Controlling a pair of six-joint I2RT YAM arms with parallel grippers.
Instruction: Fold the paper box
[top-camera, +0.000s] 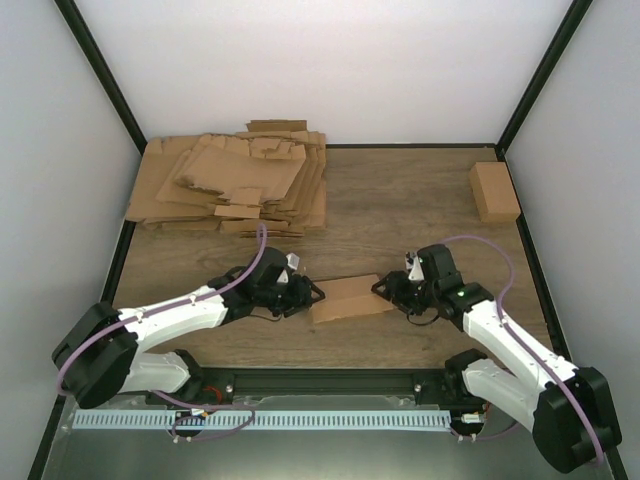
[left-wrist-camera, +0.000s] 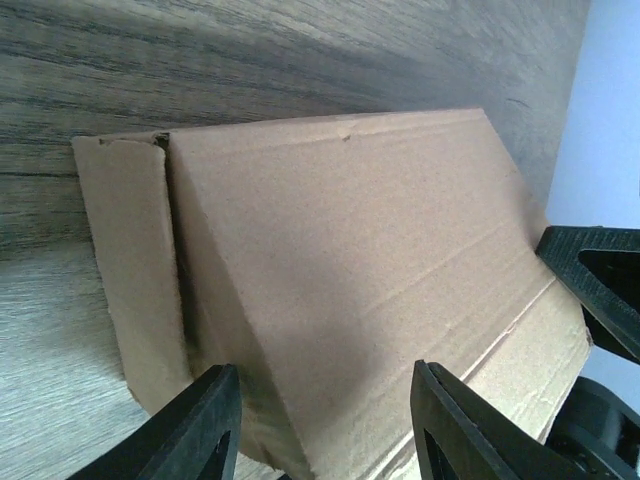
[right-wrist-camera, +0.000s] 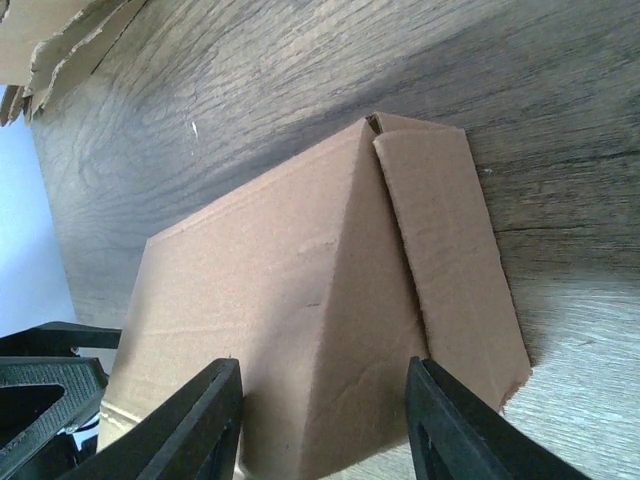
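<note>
Paper box (top-camera: 350, 298): lay on the table (top-camera: 420, 210) towards its near edge, between the two arms and well apart from the heap of flat sheets (top-camera: 235, 185) at the far left. Was partly raised, one broad sloping face up, with a narrow flap standing up at each short end. Ran with its long axis left to right, so offered one short end to each arm.

Left gripper (top-camera: 308, 292): stood at the left end of the box, touching or all but touching it in the overhead view. Showed fingers (left-wrist-camera: 205, 425) apart in the wrist view, with cardboard filling the gap between them. Could not tell whether clamped on the box or merely set around it.

Right gripper (top-camera: 385, 288): stood at the right end, mirroring the other. Likewise showed jaws parted, with the raised ridge of the box between them. Grip or mere closeness not to be told here either.

Neither arm nearer: both equally close, one at each end.

Coming move judged to turn on this end-to-end line. Probably called for pressing along the length of the box, from both ends inward. Would need matching from both sides, to avoid sliding or skewing the box toward the weaker one.
</note>
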